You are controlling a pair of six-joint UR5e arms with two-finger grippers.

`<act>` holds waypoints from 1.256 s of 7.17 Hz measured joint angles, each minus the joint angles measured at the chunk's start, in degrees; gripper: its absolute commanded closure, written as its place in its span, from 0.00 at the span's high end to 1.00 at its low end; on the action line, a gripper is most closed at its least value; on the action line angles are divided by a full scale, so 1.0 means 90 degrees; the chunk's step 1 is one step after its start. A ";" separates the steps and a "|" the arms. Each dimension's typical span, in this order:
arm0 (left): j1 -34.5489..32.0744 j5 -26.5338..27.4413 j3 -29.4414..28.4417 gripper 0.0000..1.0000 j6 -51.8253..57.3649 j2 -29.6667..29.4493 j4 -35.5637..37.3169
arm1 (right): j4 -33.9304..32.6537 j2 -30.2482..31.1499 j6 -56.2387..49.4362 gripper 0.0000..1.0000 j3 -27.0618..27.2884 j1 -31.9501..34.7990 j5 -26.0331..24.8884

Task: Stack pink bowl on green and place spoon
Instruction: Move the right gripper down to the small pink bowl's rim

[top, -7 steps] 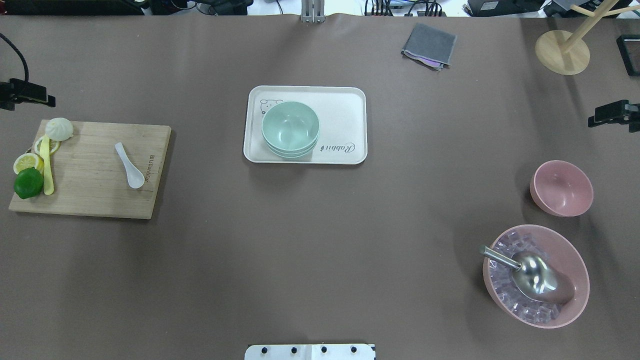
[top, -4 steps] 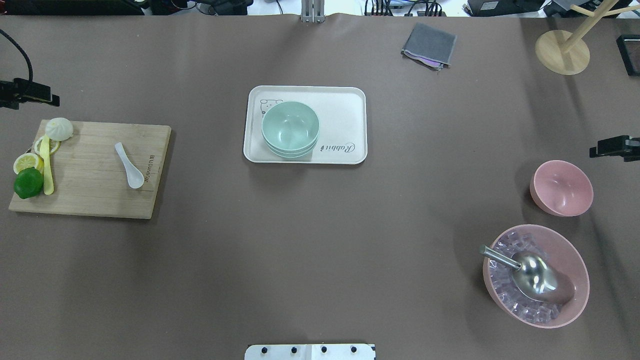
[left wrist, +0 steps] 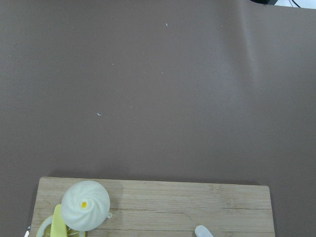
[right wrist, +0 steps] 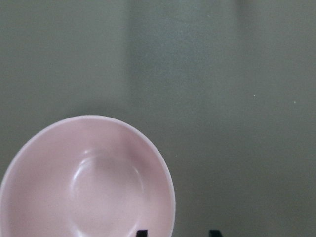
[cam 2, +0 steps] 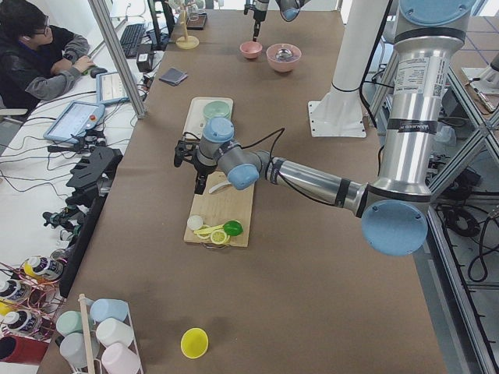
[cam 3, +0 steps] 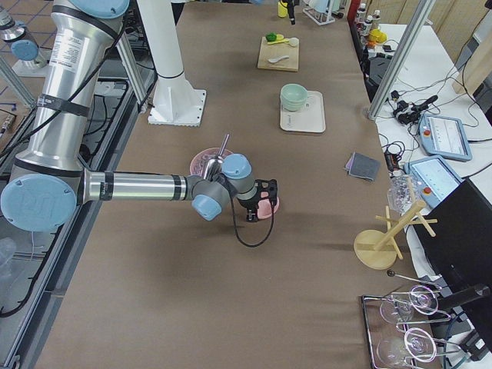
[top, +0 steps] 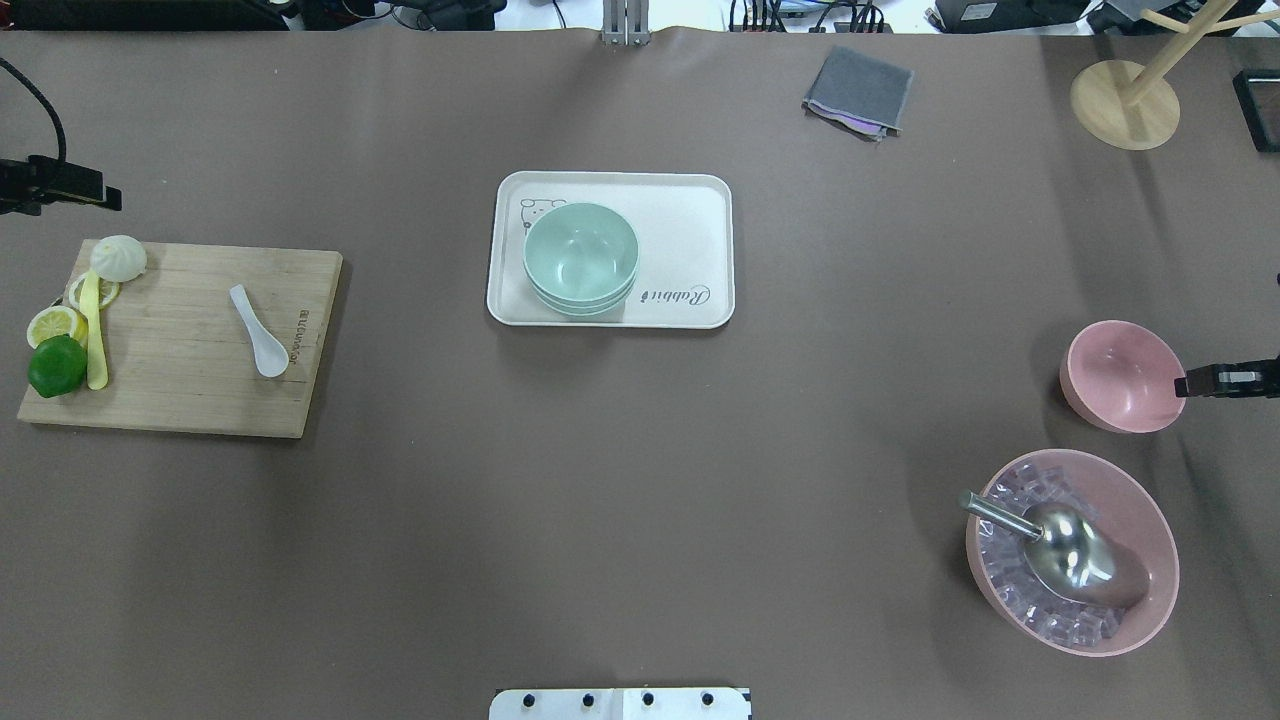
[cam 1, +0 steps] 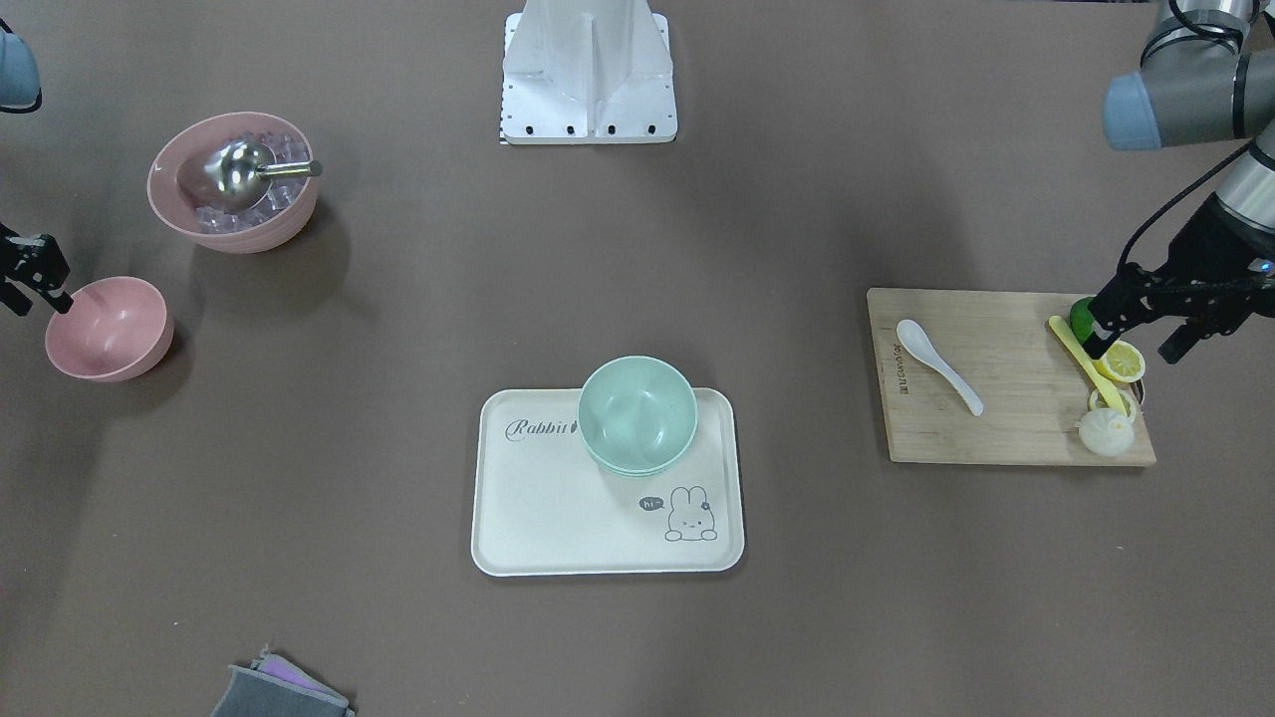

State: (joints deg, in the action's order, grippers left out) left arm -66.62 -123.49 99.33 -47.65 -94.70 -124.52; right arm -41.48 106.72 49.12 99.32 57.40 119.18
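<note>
The small pink bowl stands upright at the table's right side. My right gripper is open, with its fingertips straddling the bowl's outer rim. Two stacked green bowls sit on the white tray at the centre. The white spoon lies on the wooden cutting board at the left. My left gripper is open and empty, hovering over the board's far outer corner, well away from the spoon. The left wrist view shows the board's edge, the bun, part of the yellow utensil and the spoon's tip.
A large pink bowl of ice cubes with a metal scoop stands just in front of the small pink bowl. A lime, lemon slices, a bun and a yellow utensil sit on the board's outer end. A grey cloth and wooden stand are at the back right.
My right gripper has moved toward the robot and down to the pink bowl's outer rim. My left gripper has shifted only slightly above the board's far corner.
</note>
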 measured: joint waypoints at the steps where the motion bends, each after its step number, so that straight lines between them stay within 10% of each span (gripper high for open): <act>1: 0.0000 0.0000 -0.0001 1.00 0.0001 0.0003 -0.0002 | 0.0120 0.0074 0.0008 0.31 -0.0037 -0.0018 -0.0018; 9: 0.0000 0.0001 -0.0046 1.00 0.0001 0.0016 -0.0080 | 0.0192 -0.0593 0.0048 0.46 -0.0532 -0.0044 -0.0011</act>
State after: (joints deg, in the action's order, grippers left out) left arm -66.62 -123.49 98.92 -47.64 -94.55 -125.24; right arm -39.75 101.38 49.56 94.53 57.00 119.08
